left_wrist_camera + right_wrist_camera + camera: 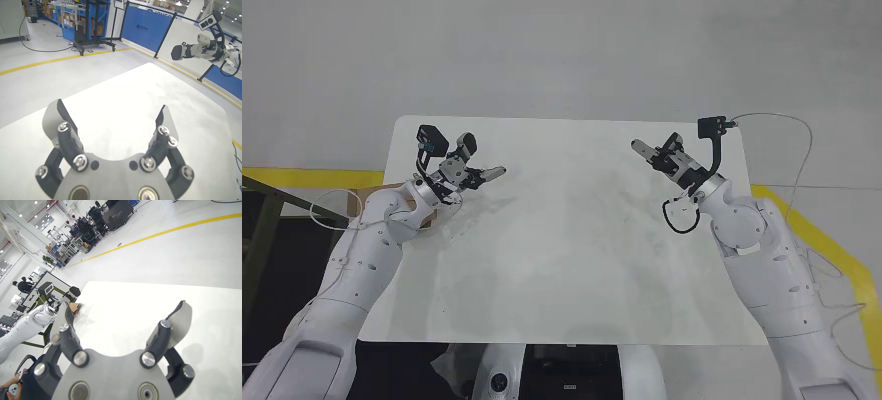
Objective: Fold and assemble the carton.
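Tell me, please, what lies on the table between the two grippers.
Nothing; in the top view, the table between the left gripper and the right gripper is bare.

**A robotics hall, part lab and part workshop**

A wide, pale, glossy floor [189, 247] marked with a curved yellow line [170, 231] surrounds the white bench [572, 260]. Blue perforated partition panels [149, 36] on black posts fence off one side. Nearby stand blue racks [100, 11] stacked with cardboard boxes [48, 10] and a black wheeled stand [90, 40], and a loose cable [37, 49] trails over the floor. Farther off are workstations with black office chairs [88, 232] and a potted plant [48, 260]. Round ceiling lights [45, 220] are set high overhead.
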